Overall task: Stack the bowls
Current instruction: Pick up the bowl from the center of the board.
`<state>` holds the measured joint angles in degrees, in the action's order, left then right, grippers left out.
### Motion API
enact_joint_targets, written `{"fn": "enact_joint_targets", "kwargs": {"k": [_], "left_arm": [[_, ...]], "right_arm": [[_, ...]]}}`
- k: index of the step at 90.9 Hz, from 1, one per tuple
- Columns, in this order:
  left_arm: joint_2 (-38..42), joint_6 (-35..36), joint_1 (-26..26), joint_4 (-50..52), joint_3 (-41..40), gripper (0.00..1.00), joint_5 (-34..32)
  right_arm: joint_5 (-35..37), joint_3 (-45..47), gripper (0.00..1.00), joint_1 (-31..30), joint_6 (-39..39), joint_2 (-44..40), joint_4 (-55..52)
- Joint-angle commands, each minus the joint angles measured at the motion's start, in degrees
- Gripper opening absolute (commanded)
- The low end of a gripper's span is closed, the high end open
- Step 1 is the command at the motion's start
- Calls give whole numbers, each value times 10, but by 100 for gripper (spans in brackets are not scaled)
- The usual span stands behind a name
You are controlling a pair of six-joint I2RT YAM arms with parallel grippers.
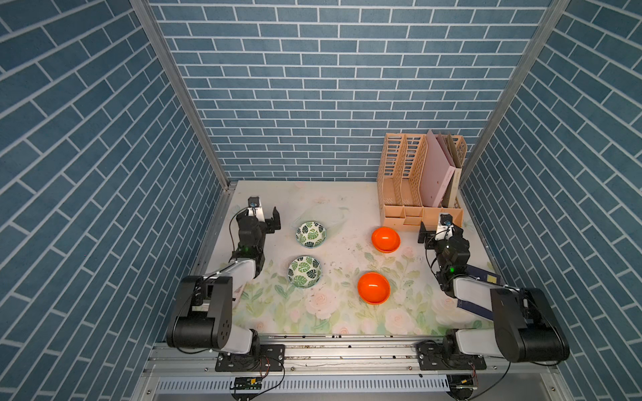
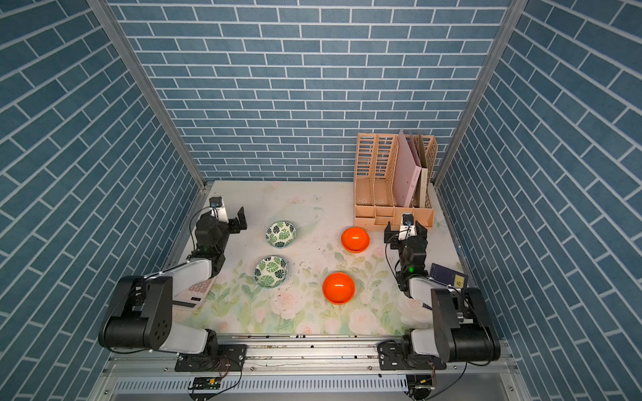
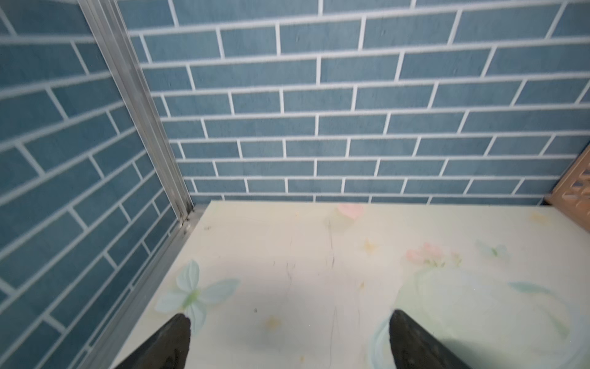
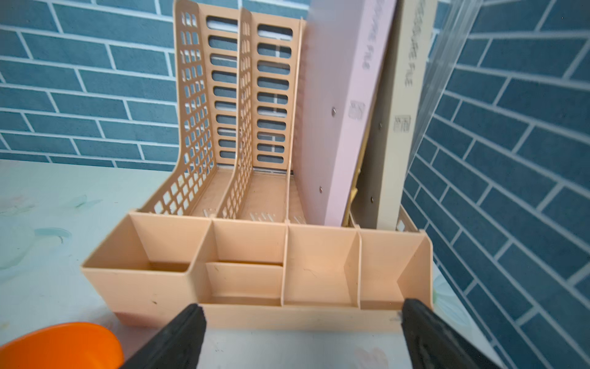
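1. In both top views: nearest, front rail (image 1: 330, 349) with both arm bases. On desk (image 1: 340, 208), four bowls, well apart, unstacked: far leaf-print bowl (image 1: 311, 234) and near leaf-print bowl (image 1: 304, 272) toward left side, far orange bowl (image 1: 385, 239) and near orange bowl (image 1: 373, 287) toward right.
2. Near far leaf-print bowl: left claw (image 1: 260, 212). Near far orange bowl: right claw (image 1: 442, 226), just before file organizer (image 1: 406, 180).
3. Left wrist view: left claw (image 3: 289, 314) spread wide, empty, over bare desk.
4. Right wrist view: right claw (image 4: 303, 305) spread wide, empty, facing organizer; orange bowl (image 4: 60, 345) rim beside one finger.
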<state>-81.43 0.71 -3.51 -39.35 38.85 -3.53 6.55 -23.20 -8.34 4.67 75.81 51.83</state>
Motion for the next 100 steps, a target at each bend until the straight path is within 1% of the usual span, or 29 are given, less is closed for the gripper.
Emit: {"fn": "enact_joint_targets", "kwargs": {"k": [1,8,13,17,19,22,25,31,37,41,44,47,52,61,68,78,89,100], "left_arm": [[50,15,-49,194,84,100,-24],[45,20,-86,324,176,100,-92],[25,13,-92,403,241,100,-109],[8,-14,-91,423,266,100,-140],[0,-29,-89,418,271,100,-165],[-9,-41,-83,409,272,100,-182],[-13,-49,-74,412,276,99,-173],[-19,-67,-69,452,300,97,-143],[-11,-110,-70,501,317,97,-106],[4,-146,-74,522,318,97,-83],[13,-164,-80,539,318,97,-78],[24,-181,-89,558,315,98,-92],[40,-201,-105,584,308,100,-132],[59,-230,-109,624,299,100,-152],[59,-238,-109,638,293,100,-175],[44,-252,-108,652,293,100,-197],[44,-263,-108,647,282,100,-197],[61,-265,-108,636,264,100,-212]], "right_arm": [[34,-67,100,-57,55,-37,-144],[40,-109,100,-89,59,-47,-201],[38,-143,100,-110,52,-45,-239],[31,-167,100,-125,45,-39,-269],[25,-180,100,-135,43,-35,-281],[21,-195,100,-149,42,-30,-293],[15,-210,100,-171,42,-24,-302],[-6,-242,100,-218,39,-13,-334],[-16,-275,100,-266,30,3,-356],[-21,-296,100,-294,21,15,-367],[-27,-309,100,-316,12,25,-377],[-31,-326,100,-335,4,36,-384],[-29,-350,96,-365,-6,54,-404],[-43,-381,85,-411,-27,90,-441],[-48,-401,80,-443,-44,123,-475],[-54,-411,78,-477,-79,155,-493],[-60,-417,73,-503,-125,182,-507],[-58,-417,72,-520,-156,210,-510]]}}
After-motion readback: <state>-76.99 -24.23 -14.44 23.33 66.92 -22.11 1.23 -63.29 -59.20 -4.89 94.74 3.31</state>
